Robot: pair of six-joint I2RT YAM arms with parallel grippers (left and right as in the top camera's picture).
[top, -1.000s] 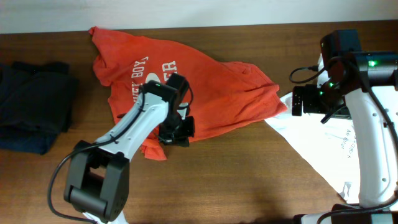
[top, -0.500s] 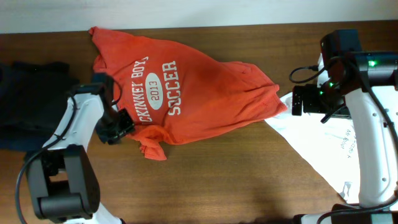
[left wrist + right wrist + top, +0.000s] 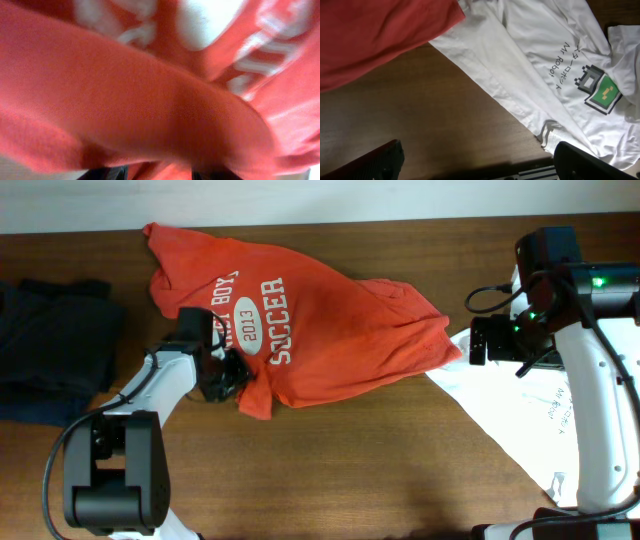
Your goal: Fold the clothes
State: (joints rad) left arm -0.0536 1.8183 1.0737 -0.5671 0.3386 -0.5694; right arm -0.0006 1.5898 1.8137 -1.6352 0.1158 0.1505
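Note:
An orange T-shirt (image 3: 330,330) with white "SOCCER 2013" print lies spread across the back middle of the table. My left gripper (image 3: 226,376) is at its lower left hem. In the left wrist view orange cloth (image 3: 150,90) fills the frame, and a fold of it sits between the two dark fingers (image 3: 112,174) at the bottom edge. My right gripper (image 3: 484,341) is open and empty in the right wrist view (image 3: 477,162), hovering over the white T-shirt beside the orange shirt's right sleeve (image 3: 380,40). A white T-shirt (image 3: 520,415) with a pixel print (image 3: 600,87) lies at the right.
A stack of dark folded clothes (image 3: 50,350) sits at the far left edge. The white wall runs along the table's back edge. Bare brown tabletop (image 3: 380,460) lies in front of the orange shirt. The white shirt lies on the table's right side.
My left arm swung from over the shirt out to the left, then back right onto the lower left hem. The hem's corner has bunched up and shifted. The right arm has not moved.

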